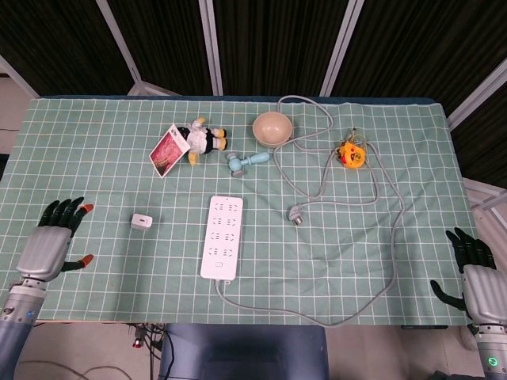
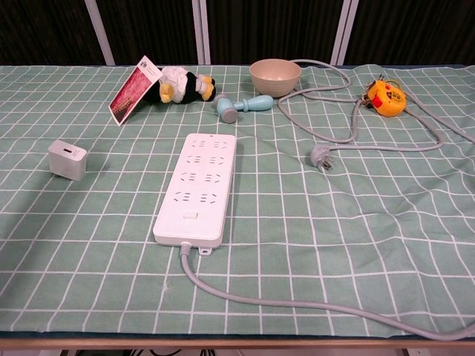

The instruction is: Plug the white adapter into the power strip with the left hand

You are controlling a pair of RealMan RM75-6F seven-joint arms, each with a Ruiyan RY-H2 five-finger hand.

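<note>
Your left hand [image 1: 49, 245] sits over the near-left part of the checked cloth [image 1: 111, 158], fingers [image 1: 67, 210] spread apart and holding nothing. The white adapter [image 1: 142, 222] lies well apart from those fingertips, off to their right, and just left of the power strip [image 1: 223, 236], not touching it. Your right hand [image 1: 475, 277] is way off at the near-right edge, far right of the strip, fingers also splayed and empty. Beyond the strip there's a grey plug [image 1: 296, 214] to its right, then a small blue hammer [image 1: 242, 161], a plush toy [image 1: 203, 140], a card [image 1: 166, 150], a bowl [image 1: 272, 127] and a yellow tape measure [image 1: 351, 154].
</note>
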